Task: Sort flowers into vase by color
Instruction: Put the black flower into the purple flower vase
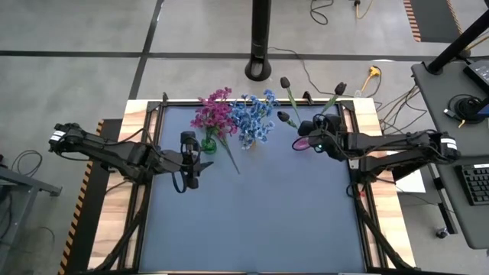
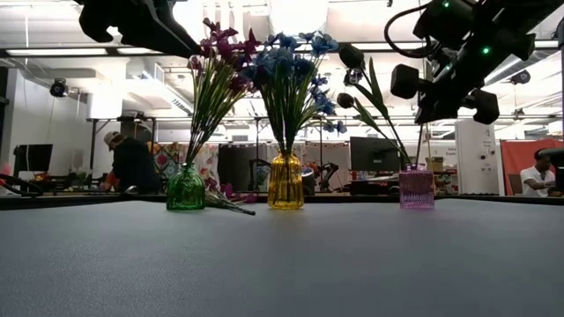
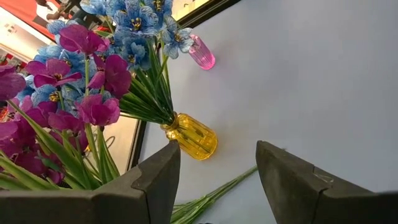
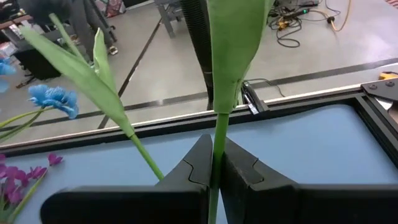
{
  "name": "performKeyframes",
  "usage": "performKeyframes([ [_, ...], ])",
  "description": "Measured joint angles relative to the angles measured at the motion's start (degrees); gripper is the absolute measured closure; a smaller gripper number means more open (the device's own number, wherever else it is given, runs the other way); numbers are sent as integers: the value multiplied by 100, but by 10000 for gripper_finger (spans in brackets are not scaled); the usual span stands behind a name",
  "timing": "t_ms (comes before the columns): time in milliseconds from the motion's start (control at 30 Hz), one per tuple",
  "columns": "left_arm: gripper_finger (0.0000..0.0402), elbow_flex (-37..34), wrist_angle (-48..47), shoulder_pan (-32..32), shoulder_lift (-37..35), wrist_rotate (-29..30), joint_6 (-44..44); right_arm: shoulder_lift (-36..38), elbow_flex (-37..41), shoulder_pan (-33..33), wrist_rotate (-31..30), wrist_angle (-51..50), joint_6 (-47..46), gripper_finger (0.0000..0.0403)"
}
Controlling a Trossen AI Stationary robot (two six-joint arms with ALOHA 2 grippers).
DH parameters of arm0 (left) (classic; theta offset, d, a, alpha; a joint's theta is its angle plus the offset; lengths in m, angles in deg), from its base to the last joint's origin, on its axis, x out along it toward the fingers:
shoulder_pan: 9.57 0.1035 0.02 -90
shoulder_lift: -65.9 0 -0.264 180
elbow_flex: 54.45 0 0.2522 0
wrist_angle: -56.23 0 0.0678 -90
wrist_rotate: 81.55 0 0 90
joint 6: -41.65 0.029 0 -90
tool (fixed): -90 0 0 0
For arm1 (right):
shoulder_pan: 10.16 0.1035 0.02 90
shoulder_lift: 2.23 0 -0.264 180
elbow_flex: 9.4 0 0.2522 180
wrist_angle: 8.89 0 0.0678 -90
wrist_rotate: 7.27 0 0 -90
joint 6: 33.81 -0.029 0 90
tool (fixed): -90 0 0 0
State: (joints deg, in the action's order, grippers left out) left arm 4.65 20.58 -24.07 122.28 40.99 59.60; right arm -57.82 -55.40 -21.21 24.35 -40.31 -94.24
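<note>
Above the pink vase at the desk's far edge, the right gripper pinches an upright tulip stem, while the left gripper hovers, jaws spread, over a fallen magenta sprig.

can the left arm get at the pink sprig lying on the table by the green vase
Probably yes: the left gripper hangs open just beside the green vase, and the loose sprig's stem lies on bare mat with nothing over it.

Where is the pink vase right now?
The pink vase stands at the table's far right in the low view, right of the yellow vase, under the right end effector, which pinches a green stem.
</note>
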Motion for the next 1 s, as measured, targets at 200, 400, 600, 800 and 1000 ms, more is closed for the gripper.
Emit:
performKeyframes([
  [200, 208, 0, 0, 0, 0, 0, 0, 0, 23, 83, -8, 1, -6, 390],
  [400, 208, -2, 0, 0, 0, 0, 0, -2, 40, 95, -14, 2, -36, 390],
  [600, 208, -2, 0, -1, 0, -2, 2, -10, 40, 95, -14, 14, -50, 390],
  [800, 208, -2, 0, -2, 0, -2, 17, -425, 43, 94, -12, 175, -51, 390],
  [1000, 208, -4, 0, -2, 0, -4, 17, -842, -1, 94, -19, 327, -55, 390],
])
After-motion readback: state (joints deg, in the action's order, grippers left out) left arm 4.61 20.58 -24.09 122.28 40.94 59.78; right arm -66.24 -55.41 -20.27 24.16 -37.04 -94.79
